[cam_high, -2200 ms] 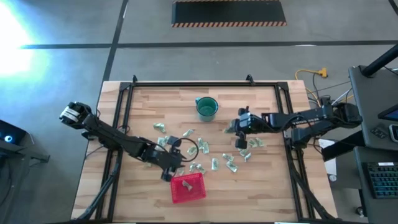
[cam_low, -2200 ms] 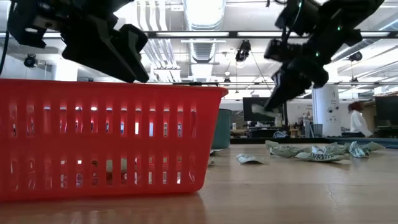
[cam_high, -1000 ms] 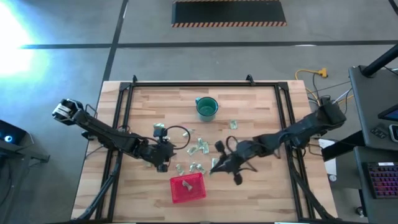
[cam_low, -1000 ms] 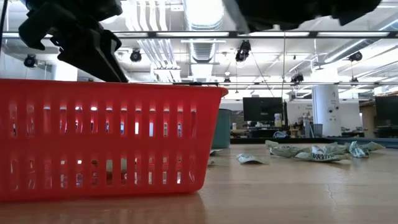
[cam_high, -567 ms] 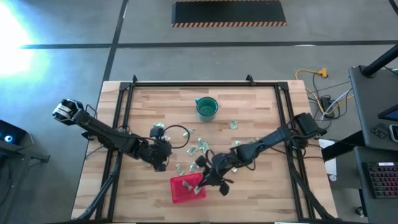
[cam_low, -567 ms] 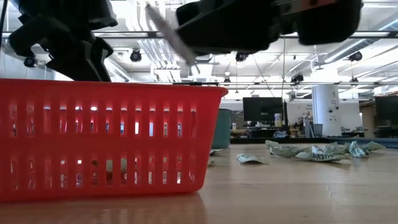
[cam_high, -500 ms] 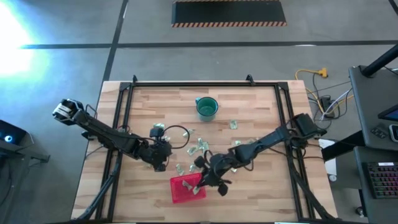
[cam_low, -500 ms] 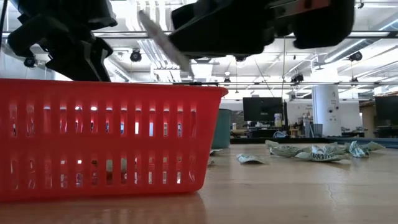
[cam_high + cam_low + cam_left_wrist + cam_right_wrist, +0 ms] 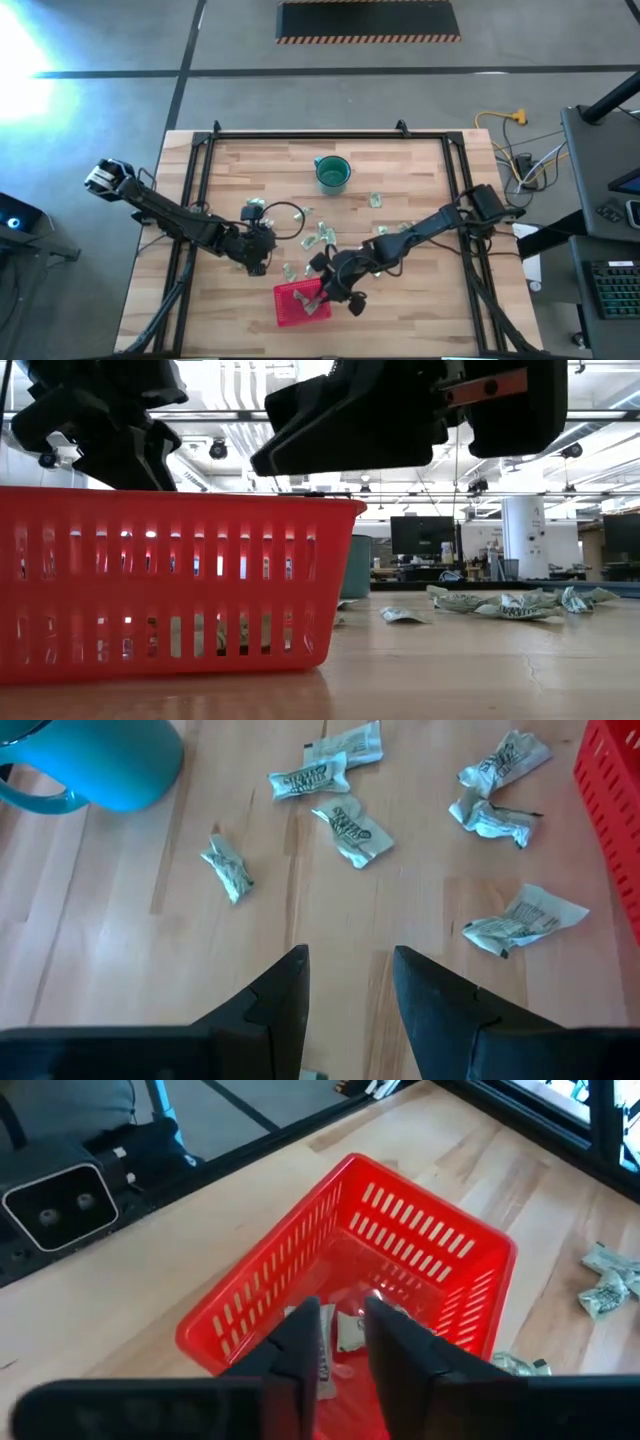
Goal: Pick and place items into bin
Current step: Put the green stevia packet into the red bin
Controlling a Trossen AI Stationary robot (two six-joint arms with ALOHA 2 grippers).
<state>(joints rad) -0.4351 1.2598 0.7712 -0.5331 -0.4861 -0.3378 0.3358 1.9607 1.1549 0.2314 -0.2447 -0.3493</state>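
The red bin (image 9: 290, 308) stands near the table's near edge. My right gripper (image 9: 322, 292) hangs open just above its right part, fingers pointing down into it (image 9: 343, 1342). Whitish packets (image 9: 345, 1330) lie on the bin's floor and show through its slotted wall (image 9: 232, 635). More pale green packets (image 9: 320, 235) lie scattered on the wood behind the bin. My left gripper (image 9: 262, 258) hovers open to the left of the bin, above bare wood (image 9: 348, 980), with several packets (image 9: 350, 825) lying ahead of it.
A teal cup (image 9: 333, 173) stands toward the far edge, also seen from the left wrist (image 9: 90, 760). A dark cable loop (image 9: 290, 220) hangs from my left arm over the packets. More packets (image 9: 500, 605) lie to the right. Black frame rails run along the table's sides.
My right gripper has moved toward the near-left, from beside the scattered packets to above the bin. Half a second ago a pale packet stuck out from its fingers; that packet has been let go, and more pale packets now show through the bin's wall.
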